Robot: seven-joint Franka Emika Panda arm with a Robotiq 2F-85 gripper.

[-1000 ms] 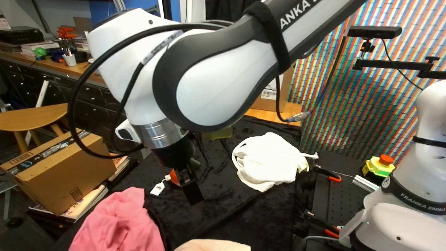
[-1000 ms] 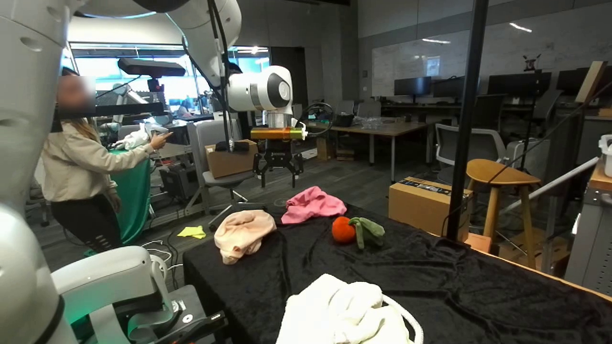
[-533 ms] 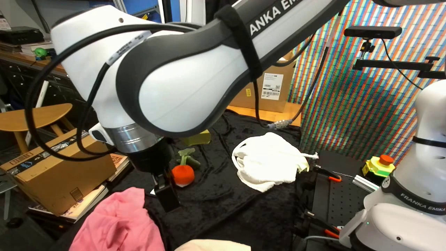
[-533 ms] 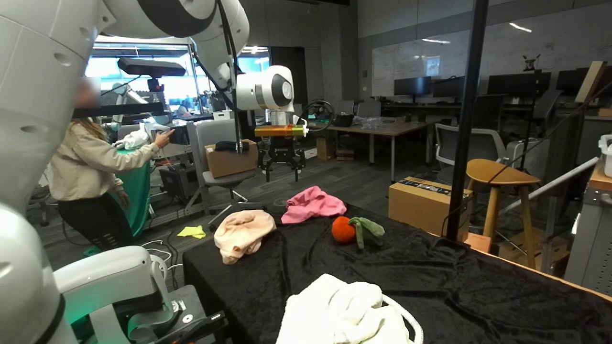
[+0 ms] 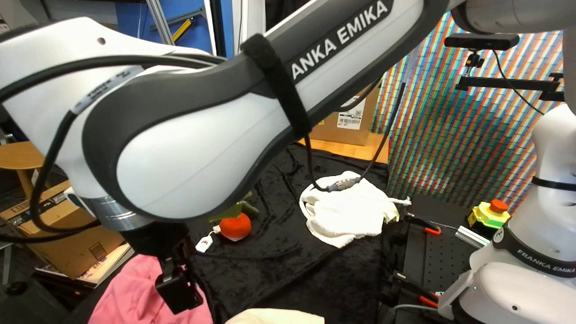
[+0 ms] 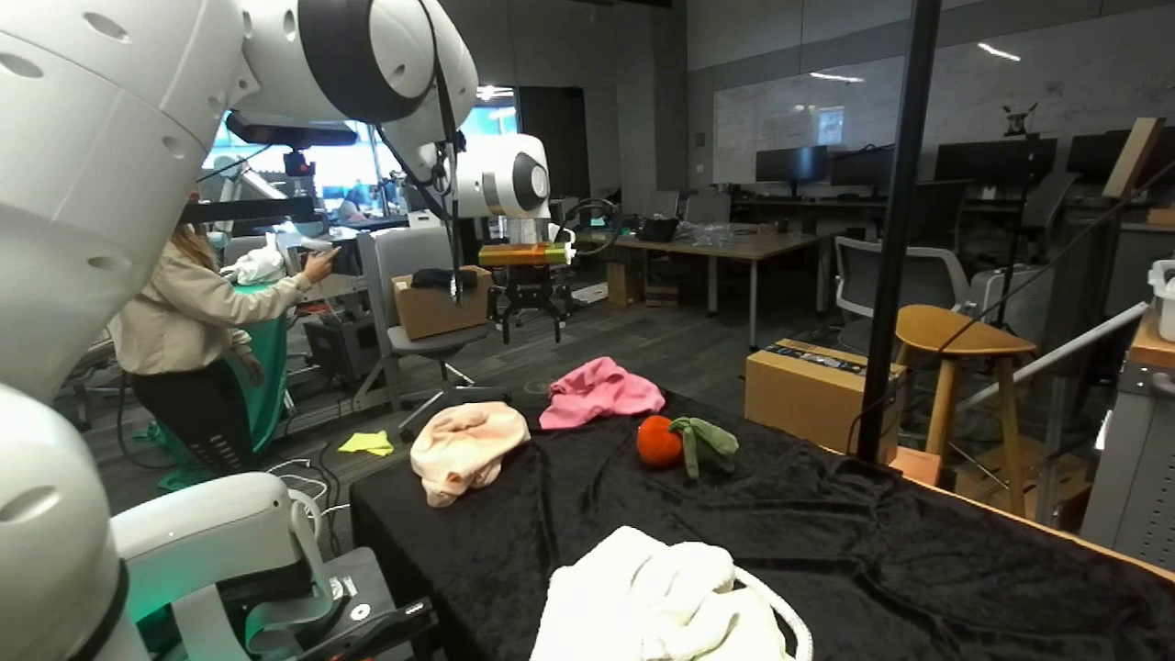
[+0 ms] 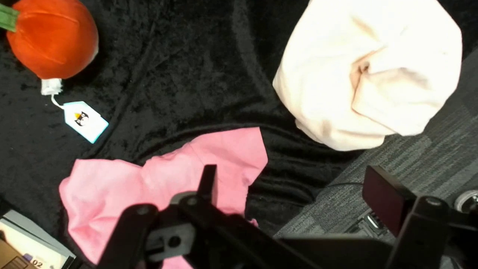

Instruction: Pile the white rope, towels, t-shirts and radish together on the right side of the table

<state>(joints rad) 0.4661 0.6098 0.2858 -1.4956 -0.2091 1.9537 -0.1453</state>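
Note:
My gripper (image 7: 293, 183) stands open with nothing between its fingers, high above the black table (image 6: 872, 551) near its edge. In an exterior view the gripper (image 5: 179, 290) overlaps the pink cloth (image 5: 135, 297); the wrist view has one finger in front of that cloth (image 7: 164, 172). A peach cloth (image 7: 373, 74) lies beside it, partly over the table's edge. The red-orange radish (image 6: 659, 442), green top attached, rests apart from the cloths. White towelling (image 5: 351, 216) lies bunched, with the white rope (image 6: 785, 610) curving round its side. Which cloths are t-shirts I cannot tell.
A cardboard box (image 6: 817, 390) stands low beyond the table's edge, near a wooden stool (image 6: 964, 335). A black pole (image 6: 895, 229) rises at that edge. Beside the robot base is an emergency stop (image 5: 490, 213). A person (image 6: 207, 321) stands in the background.
My gripper has travelled away from beside the radish to above the pink cloth, jaws staying open. The cloths, rope and radish lie unmoved. The person in the background has shifted a little.

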